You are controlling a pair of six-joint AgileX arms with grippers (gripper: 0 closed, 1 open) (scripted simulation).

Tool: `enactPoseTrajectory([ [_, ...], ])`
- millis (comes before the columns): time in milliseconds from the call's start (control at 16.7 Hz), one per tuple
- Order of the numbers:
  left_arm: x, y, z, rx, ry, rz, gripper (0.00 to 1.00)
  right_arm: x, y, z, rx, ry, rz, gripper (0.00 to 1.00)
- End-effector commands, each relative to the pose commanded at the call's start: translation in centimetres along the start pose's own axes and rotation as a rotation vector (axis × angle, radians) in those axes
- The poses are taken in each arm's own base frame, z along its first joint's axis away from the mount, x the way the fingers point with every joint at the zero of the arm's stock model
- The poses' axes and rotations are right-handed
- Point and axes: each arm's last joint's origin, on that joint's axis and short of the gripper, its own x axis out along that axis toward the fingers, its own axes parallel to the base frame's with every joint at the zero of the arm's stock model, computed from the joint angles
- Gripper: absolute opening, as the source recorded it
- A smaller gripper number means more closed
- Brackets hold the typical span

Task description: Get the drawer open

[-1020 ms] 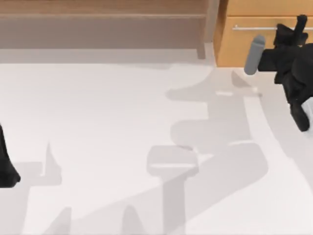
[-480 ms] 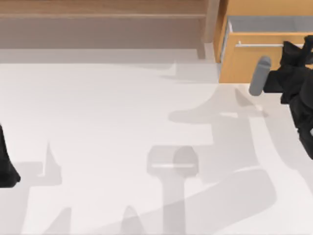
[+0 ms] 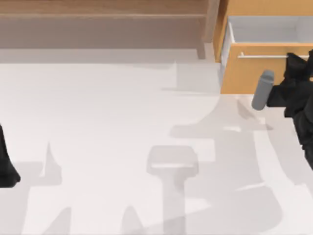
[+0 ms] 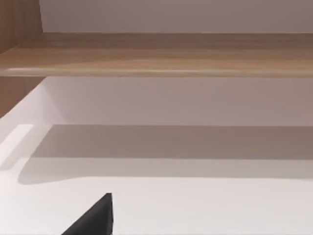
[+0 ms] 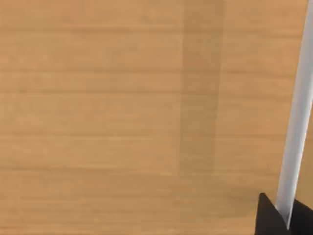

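**A:** Where does your drawer (image 3: pixel 254 73) sit right now?

**B:** At the far right of the surface (image 3: pixel 122 122), next to the wide brown shelf (image 3: pixel 98 24). Its orange-tan front stands out from the cabinet, and from above you can see the white inner box (image 3: pixel 266 29) open behind it. So I'd judge it partly open, with travel perhaps left.

**A:** And the handle?

**B:** The silver bar handle (image 3: pixel 264 56) runs left to right across the front, parallel to the cabinet face. That long axis is what matters: any further pull must go square to it, towards the near edge of the surface.

**A:** Which arm do you have on it?

**B:** Your right gripper (image 3: pixel 298 61) is at the bar's right end, against the drawer front. In the right wrist view the bar (image 5: pixel 296 122) passes between the dark fingertips (image 5: pixel 269 215), with wood grain close behind. The fingers are pinching the bar, not merely standing beside it, as you can tell from these views.

**A:** The left arm?

**B:** Your left gripper (image 3: pixel 7 166) is parked at the left edge of the surface, well apart from the drawer. The right arm is plainly the nearer one.
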Motion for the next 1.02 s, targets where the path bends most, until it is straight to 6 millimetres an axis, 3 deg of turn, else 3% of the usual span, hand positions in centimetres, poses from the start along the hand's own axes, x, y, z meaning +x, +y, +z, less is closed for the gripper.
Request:
enactPoseTrajectory([
  [240, 0.0, 0.0, 0.0, 0.0, 0.0, 0.0, 1.0, -2.8, -0.1, -0.1, 0.002, 0.0, -0.009, 0.0],
  [600, 0.0, 0.0, 0.0, 0.0, 0.0, 0.0, 1.0, -3.2, -0.2, -0.1, 0.004, 0.001, -0.014, 0.0],
  [1020, 0.0, 0.0, 0.0, 0.0, 0.0, 0.0, 1.0, -8.6, 0.0, -0.1, 0.002, 0.003, -0.008, 0.0],
])
